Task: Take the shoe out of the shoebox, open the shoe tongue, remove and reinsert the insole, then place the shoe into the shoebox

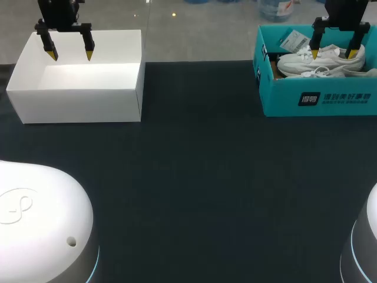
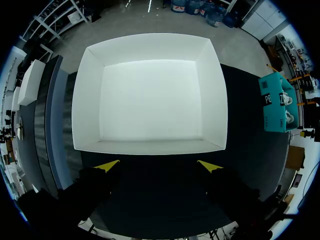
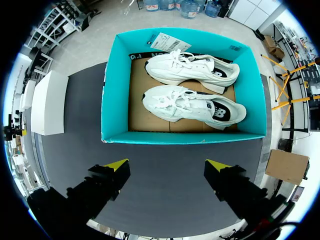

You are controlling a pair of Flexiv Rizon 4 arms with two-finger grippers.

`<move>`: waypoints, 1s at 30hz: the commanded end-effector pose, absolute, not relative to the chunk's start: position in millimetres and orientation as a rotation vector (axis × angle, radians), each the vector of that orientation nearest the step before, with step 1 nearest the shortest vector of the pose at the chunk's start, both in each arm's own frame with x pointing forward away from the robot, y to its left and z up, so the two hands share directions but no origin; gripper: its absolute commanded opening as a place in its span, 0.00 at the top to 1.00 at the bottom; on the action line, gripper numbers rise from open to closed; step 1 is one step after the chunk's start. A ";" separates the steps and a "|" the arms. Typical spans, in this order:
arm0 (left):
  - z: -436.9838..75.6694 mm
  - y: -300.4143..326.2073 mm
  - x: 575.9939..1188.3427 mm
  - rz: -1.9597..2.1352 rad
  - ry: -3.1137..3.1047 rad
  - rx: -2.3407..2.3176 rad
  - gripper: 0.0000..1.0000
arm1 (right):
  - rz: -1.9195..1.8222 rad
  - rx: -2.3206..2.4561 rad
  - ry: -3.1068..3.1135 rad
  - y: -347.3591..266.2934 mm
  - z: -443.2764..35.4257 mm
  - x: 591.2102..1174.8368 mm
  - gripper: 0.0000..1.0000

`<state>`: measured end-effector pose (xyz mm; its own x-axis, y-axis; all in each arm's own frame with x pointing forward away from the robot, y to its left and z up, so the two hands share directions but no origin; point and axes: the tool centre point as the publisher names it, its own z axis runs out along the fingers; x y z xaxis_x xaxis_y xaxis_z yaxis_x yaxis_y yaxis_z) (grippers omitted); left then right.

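Start state: no step is judged done.
Two white shoes are seen side by side in the teal shoebox at the table's far right corner. The right gripper is held above it, fingers spread, empty. The left gripper, likewise spread, is held over the white box at the far left corner.

You've got a dark table carrying two things (both open-topped): a white box at your far left and a teal shoebox at far right, well apart.
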<state>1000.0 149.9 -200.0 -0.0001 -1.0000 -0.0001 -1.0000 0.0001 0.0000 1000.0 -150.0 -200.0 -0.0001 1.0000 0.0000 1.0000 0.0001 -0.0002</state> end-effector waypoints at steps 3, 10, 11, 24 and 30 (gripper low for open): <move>-200.0 149.9 1000.0 0.000 2.222 -2.221 0.00 | 0.000 -2.221 -2.221 -150.0 -200.0 1000.0 0.00; -200.0 149.9 1000.0 0.000 2.222 -2.221 0.00 | 0.000 -2.221 -2.221 -150.0 -200.0 1000.0 0.00; -200.0 149.9 1000.0 0.000 2.222 -2.221 0.00 | 0.000 -2.221 -2.221 -150.0 -200.0 1000.0 0.00; -200.0 149.9 1000.0 0.000 2.222 -2.221 0.00 | -0.061 -2.324 -2.165 -185.8 -204.7 1011.7 0.00; -200.0 149.9 1000.0 0.000 2.222 -2.221 0.00 | -0.030 -2.339 -2.223 -222.2 -205.6 1014.9 0.00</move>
